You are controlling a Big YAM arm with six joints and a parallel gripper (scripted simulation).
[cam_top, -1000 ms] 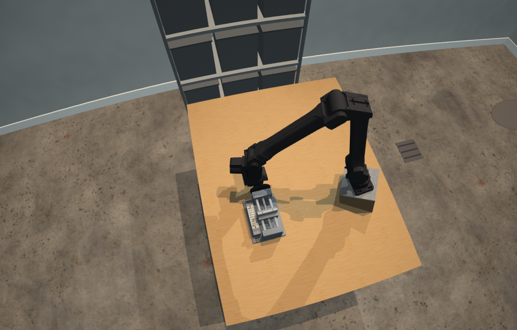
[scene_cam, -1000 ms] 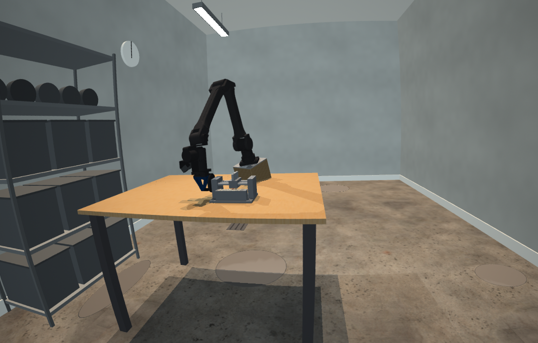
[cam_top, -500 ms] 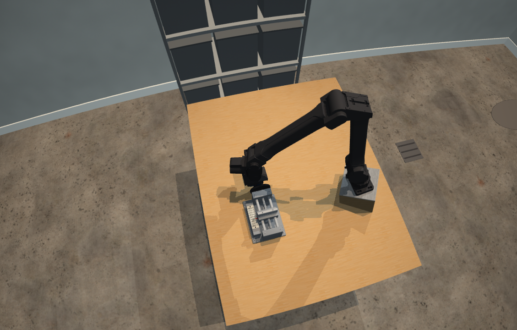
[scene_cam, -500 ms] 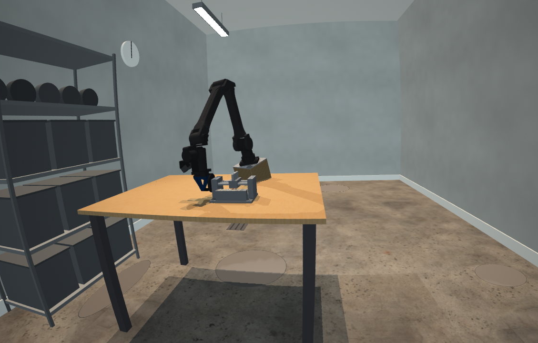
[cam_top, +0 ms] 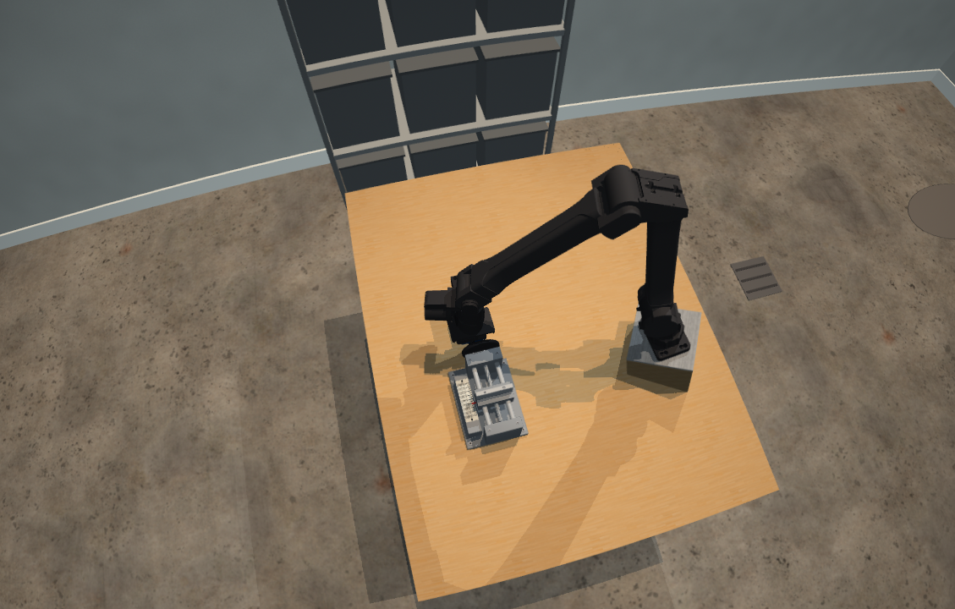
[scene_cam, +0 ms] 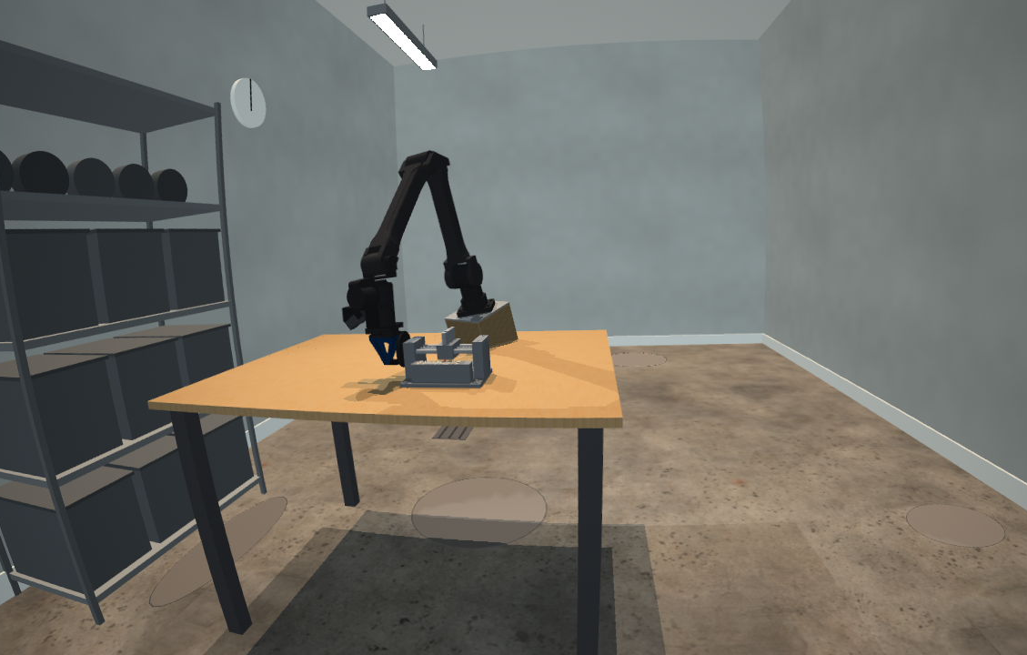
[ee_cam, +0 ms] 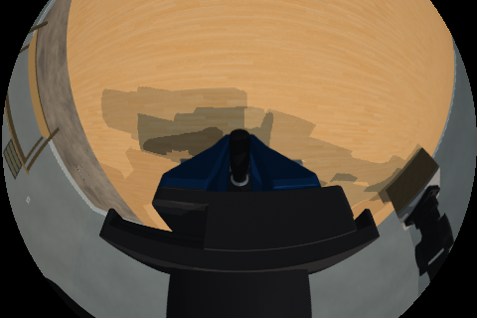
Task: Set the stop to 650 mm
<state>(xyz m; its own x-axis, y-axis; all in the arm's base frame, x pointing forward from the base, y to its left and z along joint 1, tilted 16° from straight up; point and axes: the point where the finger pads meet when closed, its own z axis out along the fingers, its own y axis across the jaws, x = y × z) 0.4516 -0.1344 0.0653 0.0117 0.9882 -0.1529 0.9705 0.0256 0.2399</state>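
A grey stop fixture (cam_top: pixel 491 397) (scene_cam: pixel 446 357) with rails, a sliding block and a marked scale stands on the wooden table (cam_top: pixel 541 492) (scene_cam: pixel 297 382). Its dark handwheel handle (ee_cam: pixel 238 159) sits at the end nearest the arm. My gripper (cam_top: pixel 482 348) (scene_cam: pixel 388 350) (ee_cam: pixel 239 141) points down at that end, its blue fingers shut on the handle. In the wrist view the handle stands between the closed fingers. The scale reading is too small to tell.
The arm's base stands on a grey block (cam_top: pixel 661 354) (scene_cam: pixel 482 324) at the table's right side. A dark shelf rack (cam_top: pixel 427 83) (scene_cam: pixel 77 326) stands just beyond the table's far edge.
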